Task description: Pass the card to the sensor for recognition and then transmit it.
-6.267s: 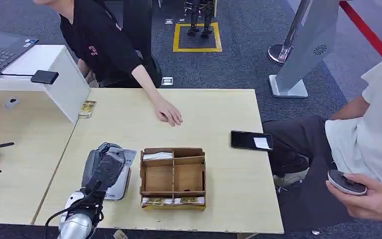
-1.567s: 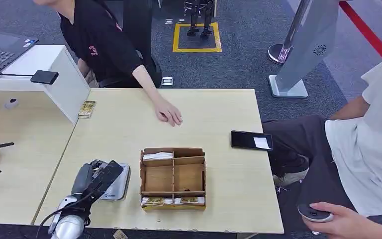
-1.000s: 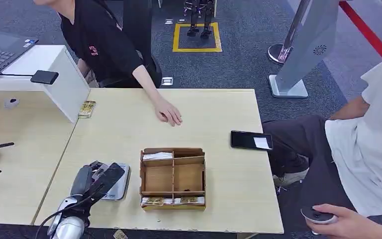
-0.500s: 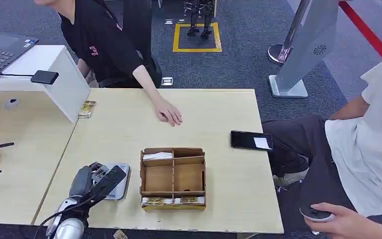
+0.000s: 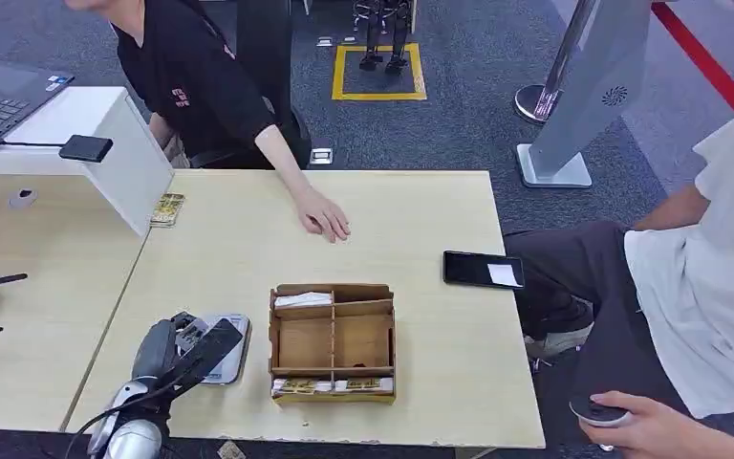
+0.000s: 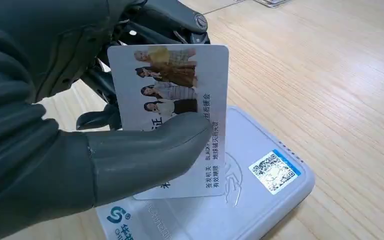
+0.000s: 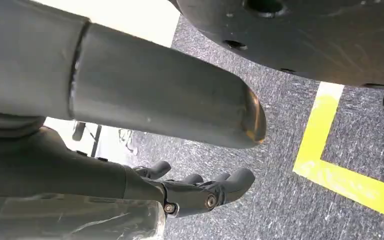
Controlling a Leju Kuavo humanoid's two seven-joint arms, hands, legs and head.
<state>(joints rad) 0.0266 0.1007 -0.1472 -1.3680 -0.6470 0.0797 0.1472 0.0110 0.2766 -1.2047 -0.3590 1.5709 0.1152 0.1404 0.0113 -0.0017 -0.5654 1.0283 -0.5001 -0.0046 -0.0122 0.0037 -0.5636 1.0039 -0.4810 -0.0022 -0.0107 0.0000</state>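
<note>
Pale wood forms the table (image 5: 420, 229), and near its front left corner the left hand (image 5: 183, 346) pinches the card (image 6: 175, 107) between its thick thumb and darker fingers (image 6: 172, 22), holding it tilted just over the white sensor (image 6: 260, 185), which lies flat on the table; whether the card's lower edge touches the sensor cannot be told. Just beside the sensor, toward the middle of the front edge, stands a wooden compartment box (image 5: 333, 342). A black phone (image 5: 483, 270) lies near the right edge. A person's hand (image 5: 323, 216) rests on the table toward the far edge. The right hand (image 7: 200, 192) hangs above grey carpet, fingers loosely curled on nothing.
</note>
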